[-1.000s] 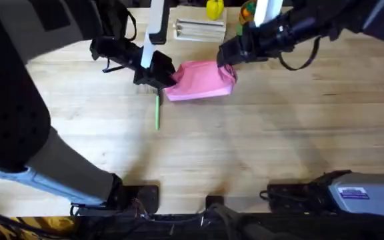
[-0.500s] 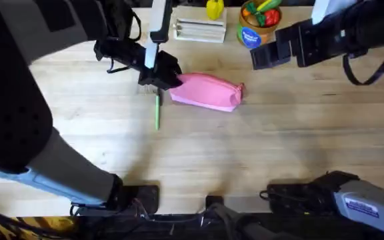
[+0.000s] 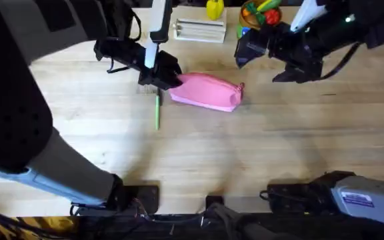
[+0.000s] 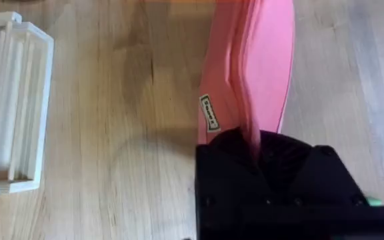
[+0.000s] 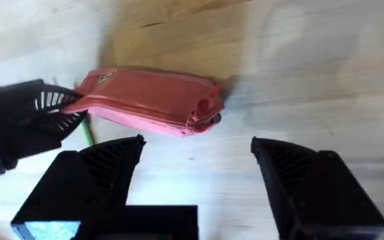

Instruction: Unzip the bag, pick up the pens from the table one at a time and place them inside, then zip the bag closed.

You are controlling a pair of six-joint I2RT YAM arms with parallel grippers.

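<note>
Your left gripper (image 3: 160,79) is clamped on one end of the bag (image 3: 209,91), your right gripper (image 5: 195,163) hangs spread above its far end, and a green pen (image 3: 157,111) just beside the left gripper awaits bagging and zipping.

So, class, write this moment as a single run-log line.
left gripper: shut on bag end | right gripper: open, above table, off bag | green pen: on table beside bag
</note>
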